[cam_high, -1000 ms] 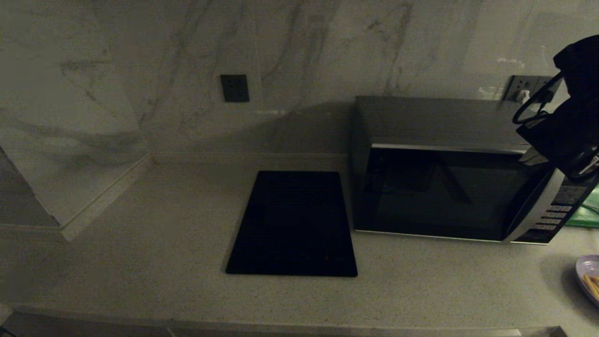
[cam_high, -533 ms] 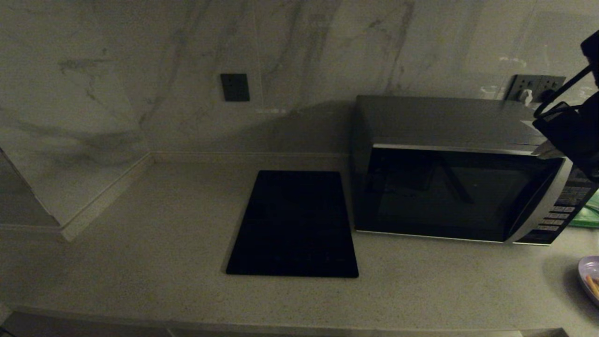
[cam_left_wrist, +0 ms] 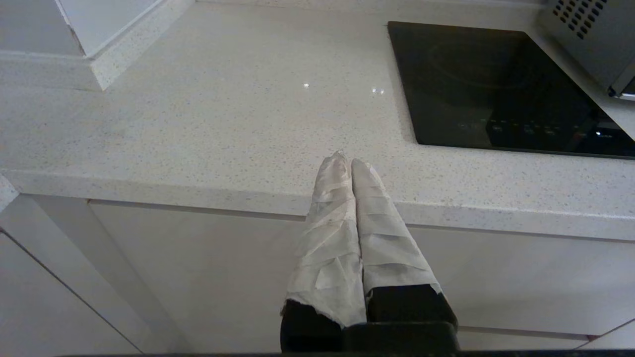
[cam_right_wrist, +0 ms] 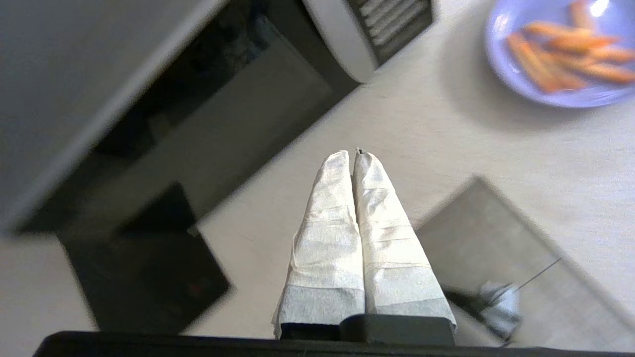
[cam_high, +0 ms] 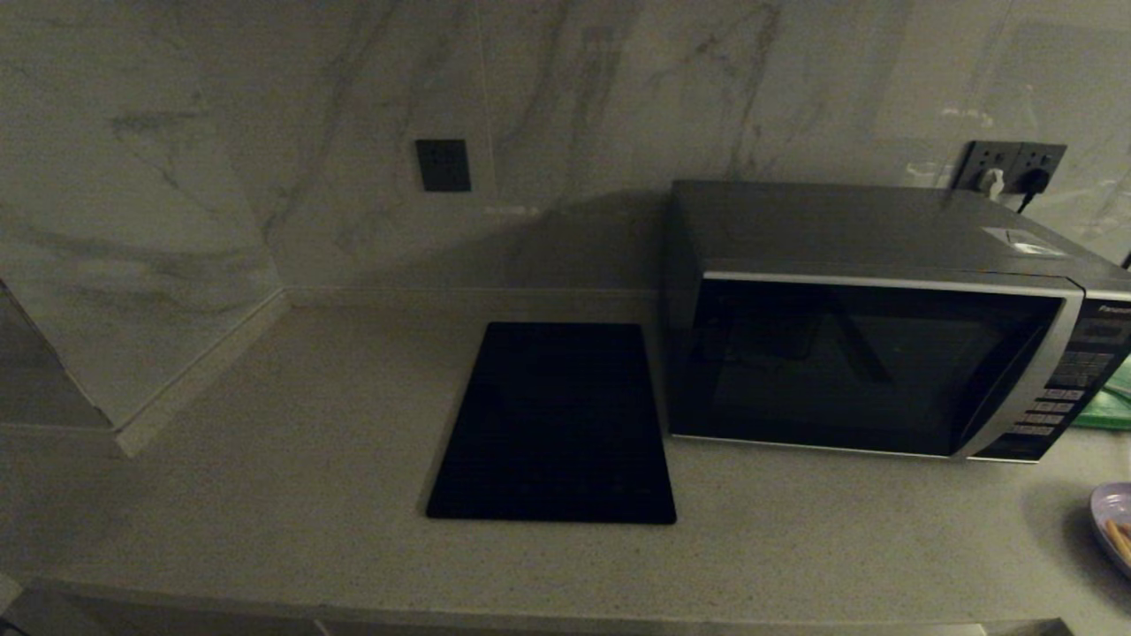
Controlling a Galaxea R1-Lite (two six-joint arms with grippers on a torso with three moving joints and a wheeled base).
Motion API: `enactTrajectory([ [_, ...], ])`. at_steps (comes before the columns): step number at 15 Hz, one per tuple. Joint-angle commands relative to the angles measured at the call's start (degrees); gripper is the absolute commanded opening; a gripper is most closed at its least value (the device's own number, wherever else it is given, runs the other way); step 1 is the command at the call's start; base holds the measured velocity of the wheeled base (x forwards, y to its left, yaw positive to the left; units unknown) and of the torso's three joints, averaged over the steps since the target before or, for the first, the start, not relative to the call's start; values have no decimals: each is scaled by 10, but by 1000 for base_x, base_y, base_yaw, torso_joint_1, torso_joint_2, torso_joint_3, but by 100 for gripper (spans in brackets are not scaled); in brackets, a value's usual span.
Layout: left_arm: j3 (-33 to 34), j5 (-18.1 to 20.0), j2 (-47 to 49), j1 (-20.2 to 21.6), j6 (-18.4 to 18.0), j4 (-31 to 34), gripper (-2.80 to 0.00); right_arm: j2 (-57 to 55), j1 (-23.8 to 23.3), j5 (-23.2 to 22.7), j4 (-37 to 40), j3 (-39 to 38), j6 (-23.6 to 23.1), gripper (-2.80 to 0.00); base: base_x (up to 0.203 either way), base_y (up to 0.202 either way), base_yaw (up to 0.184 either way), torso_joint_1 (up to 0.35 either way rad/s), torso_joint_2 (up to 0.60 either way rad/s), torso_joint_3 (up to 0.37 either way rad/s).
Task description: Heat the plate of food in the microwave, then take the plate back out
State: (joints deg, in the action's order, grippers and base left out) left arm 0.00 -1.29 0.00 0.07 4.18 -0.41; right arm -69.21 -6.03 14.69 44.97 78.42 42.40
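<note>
Plate of food (cam_high: 1115, 527) sits at the head view's lower right edge on the tabletop (cam_high: 292, 495), before the closed microwave (cam_high: 870, 318). It looks light, rigid, slick-rimmed and easily tipped; grip its rim. Right gripper (cam_right_wrist: 354, 154), fingers pressed together and empty, hovers well apart above it. Left gripper (cam_left_wrist: 346, 159), likewise closed, hangs at the tabletop's edge.

Black slab (cam_high: 555, 424) on countertop (cam_high: 265, 495); wall sockets (cam_high: 1012, 166); dark switch (cam_high: 443, 165).
</note>
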Motion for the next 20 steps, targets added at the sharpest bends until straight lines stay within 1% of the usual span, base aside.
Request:
enactTrajectory([
  [1, 0, 0, 1, 0, 0, 0, -280, 150, -6, 2, 3, -69, -38, -280, 0, 0, 0, 0, 0, 0],
  [4, 0, 0, 0, 0, 0, 0, -280, 262, 2, 8, 5, -148, -94, -280, 0, 0, 0, 0, 0, 0],
  [7, 0, 0, 0, 0, 0, 0, -280, 352, 17, 7, 30, -207, -135, -280, 0, 0, 0, 0, 0, 0],
  [12, 0, 0, 0, 0, 0, 0, -280, 493, 41, 4, 112, -258, -177, -280, 0, 0, 0, 0, 0, 0],
  [15, 0, 0, 0, 0, 0, 0, -280, 568, 47, -26, 166, -278, -225, -280, 0, 0, 0, 0, 0, 0],
  [17, 0, 0, 0, 0, 0, 0, -280, 585, 51, -28, 171, -275, -228, -280, 0, 0, 0, 0, 0, 0],
  [18, 0, 0, 1, 0, 0, 0, -280, 615, 54, -27, 171, -281, -236, -280, 0, 0, 0, 0, 0, 0],
  [20, 0, 0, 1, 0, 0, 0, -280, 684, 57, -27, 174, -306, -275, -280, 0, 0, 0, 0, 0, 0],
])
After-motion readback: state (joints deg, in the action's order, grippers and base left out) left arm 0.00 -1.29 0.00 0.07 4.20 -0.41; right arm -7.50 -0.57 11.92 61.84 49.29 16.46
